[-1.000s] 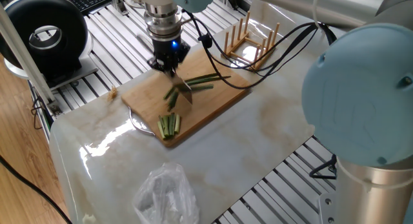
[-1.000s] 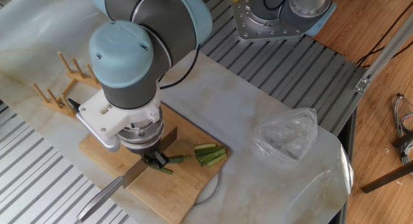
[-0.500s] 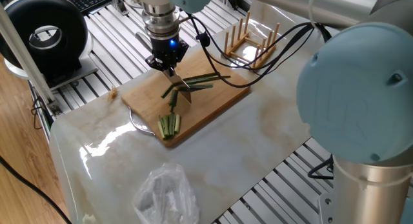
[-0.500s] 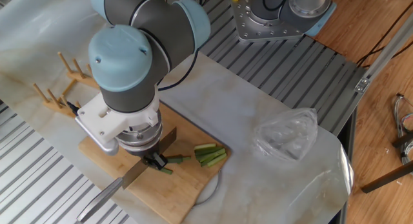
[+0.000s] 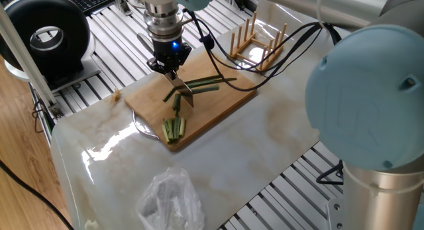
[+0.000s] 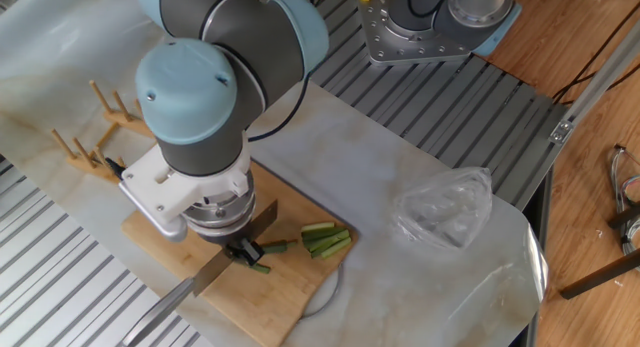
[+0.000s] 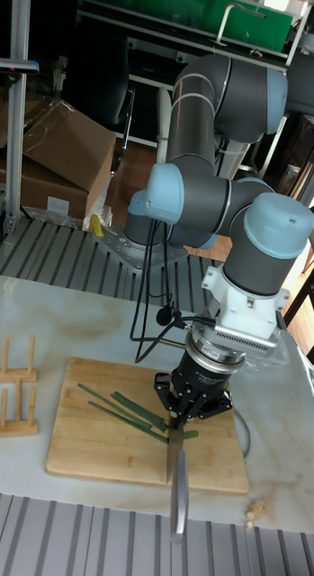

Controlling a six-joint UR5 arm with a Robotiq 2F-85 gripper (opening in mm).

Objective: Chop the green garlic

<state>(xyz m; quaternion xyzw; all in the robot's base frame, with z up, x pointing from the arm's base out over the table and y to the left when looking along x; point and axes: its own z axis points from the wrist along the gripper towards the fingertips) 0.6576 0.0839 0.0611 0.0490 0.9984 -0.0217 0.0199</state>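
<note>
Scanning from the left, one fixed view:
Fan: a black round fan (image 5: 46, 36) stands off the counter's left end, on the ribbed metal frame.
End effector: the end effector (image 5: 167, 66) points straight down over the board's far left part, closed on the blade of a knife (image 5: 184, 93), which slants down to the board.
Cutting board: a wooden cutting board (image 5: 225, 101) lies on the marble counter (image 5: 265, 144).
Green garlic: the green garlic (image 5: 205, 81) lies on the board as long dark stalks crossing just right of the blade, with short dark pieces beside the blade.
Pale sticks: a bundle of short yellow-green sticks (image 5: 174, 128) sits at the board's near edge.
Plastic bag: a crumpled clear plastic bag (image 5: 169, 200) rests on the counter's near part, well apart from the board.
Rack: a wooden peg rack (image 5: 257, 39) stands beyond the board's right end.
</note>
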